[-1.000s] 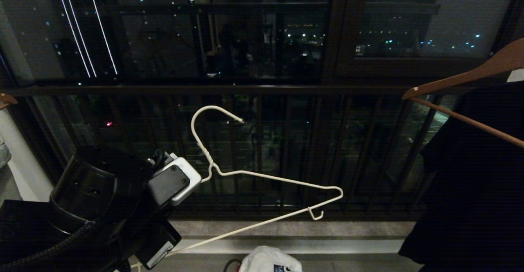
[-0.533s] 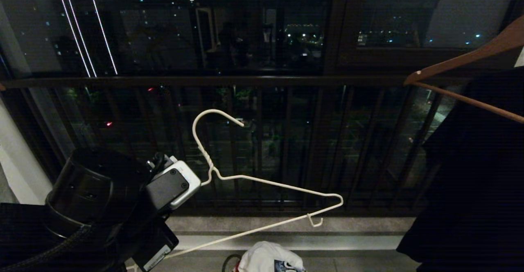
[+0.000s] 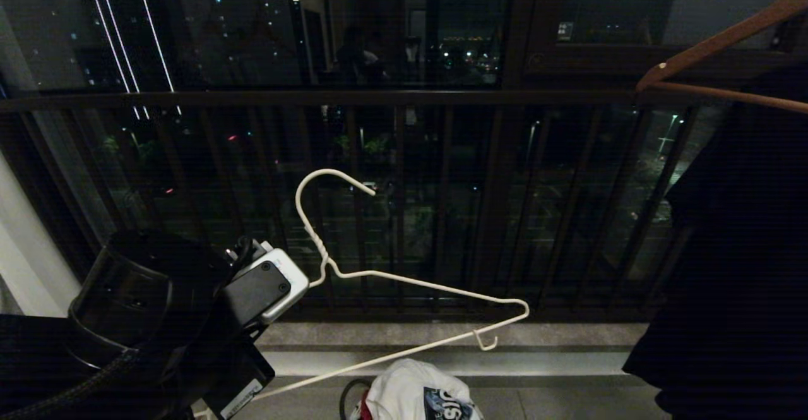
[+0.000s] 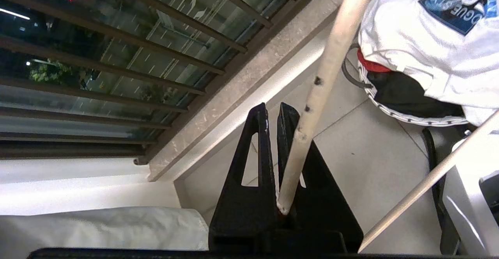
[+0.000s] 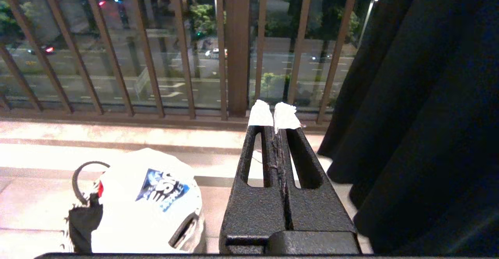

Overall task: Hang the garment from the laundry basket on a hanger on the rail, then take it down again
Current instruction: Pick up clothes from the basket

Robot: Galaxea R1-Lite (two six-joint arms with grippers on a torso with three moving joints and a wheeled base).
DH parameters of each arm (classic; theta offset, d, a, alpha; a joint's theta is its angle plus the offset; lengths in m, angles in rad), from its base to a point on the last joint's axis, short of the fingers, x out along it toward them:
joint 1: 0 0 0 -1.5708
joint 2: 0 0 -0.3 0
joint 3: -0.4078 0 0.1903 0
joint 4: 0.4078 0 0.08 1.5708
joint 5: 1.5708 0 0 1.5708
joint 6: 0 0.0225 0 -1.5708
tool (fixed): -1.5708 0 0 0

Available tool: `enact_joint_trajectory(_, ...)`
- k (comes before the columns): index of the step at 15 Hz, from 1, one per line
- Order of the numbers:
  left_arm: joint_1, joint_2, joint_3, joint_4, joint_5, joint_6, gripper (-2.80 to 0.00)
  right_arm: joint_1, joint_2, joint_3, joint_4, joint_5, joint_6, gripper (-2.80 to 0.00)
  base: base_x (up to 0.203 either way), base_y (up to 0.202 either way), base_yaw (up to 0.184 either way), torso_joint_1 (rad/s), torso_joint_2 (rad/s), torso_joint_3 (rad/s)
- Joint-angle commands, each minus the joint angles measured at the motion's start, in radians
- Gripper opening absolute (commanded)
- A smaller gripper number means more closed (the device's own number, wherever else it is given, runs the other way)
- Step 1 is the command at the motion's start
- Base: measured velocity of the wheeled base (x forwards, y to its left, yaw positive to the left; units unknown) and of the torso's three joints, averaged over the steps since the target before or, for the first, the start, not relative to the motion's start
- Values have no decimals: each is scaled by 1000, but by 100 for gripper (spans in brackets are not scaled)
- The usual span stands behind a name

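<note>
**Left hand carries the hanger above the basket**

The left hand (image 4: 273, 113) is clenched on the hanger (image 3: 404, 278), gripping one wire arm low down by its fingers, so the hook stands up and away from the hand, free to catch a bar. That hold probably keeps the frame steady for dressing. Below and beyond the hand's tips, well apart from them, the garment (image 4: 425, 37) lies heaped on the laundry basket (image 4: 405, 117), on the floor. The right hand (image 5: 274, 115) is clenched on nothing, pointing toward the dark railing (image 5: 237, 48), the garment below and to one side of it. The clothes rail is not in view.
</note>
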Motion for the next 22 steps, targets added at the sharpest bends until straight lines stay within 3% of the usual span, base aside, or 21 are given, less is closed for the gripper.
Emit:
enact_joint_trajectory(1, 0, -1, 0, 0, 3, 2, -280, 0, 1, 0, 0, 0, 8, -280, 0, 0, 0, -227, 532, 313)
enact_joint_trajectory(22, 0, -8, 3, 1, 3, 2, -280, 0, 1, 0, 0, -1, 13, -280, 0, 0, 0, -158, 482, 324)
